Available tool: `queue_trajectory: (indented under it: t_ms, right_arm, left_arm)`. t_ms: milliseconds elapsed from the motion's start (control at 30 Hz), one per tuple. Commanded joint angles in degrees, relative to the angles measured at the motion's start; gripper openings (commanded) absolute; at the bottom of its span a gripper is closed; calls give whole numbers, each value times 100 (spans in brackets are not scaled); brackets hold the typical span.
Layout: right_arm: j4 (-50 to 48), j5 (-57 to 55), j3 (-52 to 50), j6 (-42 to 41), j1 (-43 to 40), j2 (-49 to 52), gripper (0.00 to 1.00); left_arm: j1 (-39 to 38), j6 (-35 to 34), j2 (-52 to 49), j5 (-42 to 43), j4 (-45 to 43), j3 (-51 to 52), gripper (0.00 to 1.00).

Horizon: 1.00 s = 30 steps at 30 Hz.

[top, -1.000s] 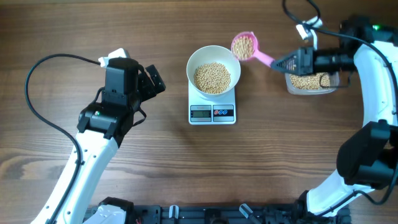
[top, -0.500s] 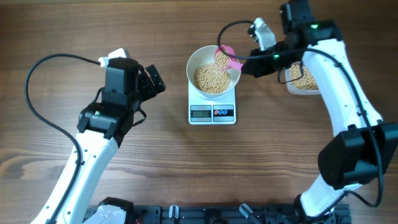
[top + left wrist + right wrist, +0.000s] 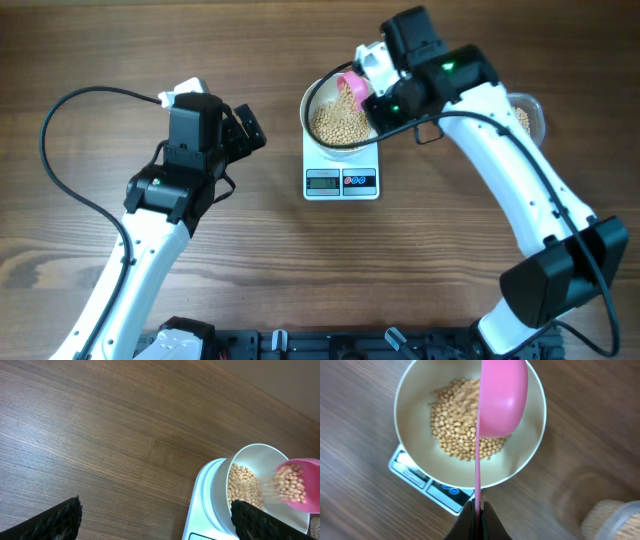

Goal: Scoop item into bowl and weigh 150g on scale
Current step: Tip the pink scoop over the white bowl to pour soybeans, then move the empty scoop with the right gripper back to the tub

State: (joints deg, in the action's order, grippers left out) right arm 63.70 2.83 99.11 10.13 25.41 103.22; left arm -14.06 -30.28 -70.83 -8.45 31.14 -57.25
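Right tool (image 3: 476, 509) clamped on our light scoop's (image 3: 502, 400) thin handle end; loose beans (image 3: 452, 430) spill easily; left tool (image 3: 247, 127) apart.

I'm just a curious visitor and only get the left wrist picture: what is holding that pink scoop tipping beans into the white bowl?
Observer: The right gripper, shut on the thin handle of the pink scoop; the right wrist camera shows it.
Visitor: Are there more of them anywhere?
Observer: Yes. A clear container, partly filled with them, stands right of the scale in the overhead view.
Visitor: Can you read the weight?
Observer: No. The display sits in front of the bowl, but its digits are too small to read.
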Motion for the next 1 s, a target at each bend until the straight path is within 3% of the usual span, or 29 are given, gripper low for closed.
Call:
queue_trajectory:
  t_ms: [0, 300, 600, 800, 867, 967]
  right_arm:
    - [-111, -1012, 136, 42, 328, -155, 4]
    - [-269, -2452, 136, 190, 966, -155, 4]
    - [-393, -2090, 136, -24, 975, -157, 4]
    - [-105, 212, 267, -326, 138, -431, 4]
    - [87, 1578, 367, -323, -662, -557, 4]
    - [455, 2614, 402, -245, -1773, -608, 4]
  left_arm:
    - [46, 2, -22, 7, 2, -7, 100]
    - [46, 2, -22, 9, 2, -7, 100]
    - [46, 2, -22, 9, 2, -7, 100]
    - [46, 2, -22, 9, 2, -7, 100]
    - [46, 2, -22, 9, 2, -7, 100]
    - [46, 2, -22, 9, 2, -7, 100]
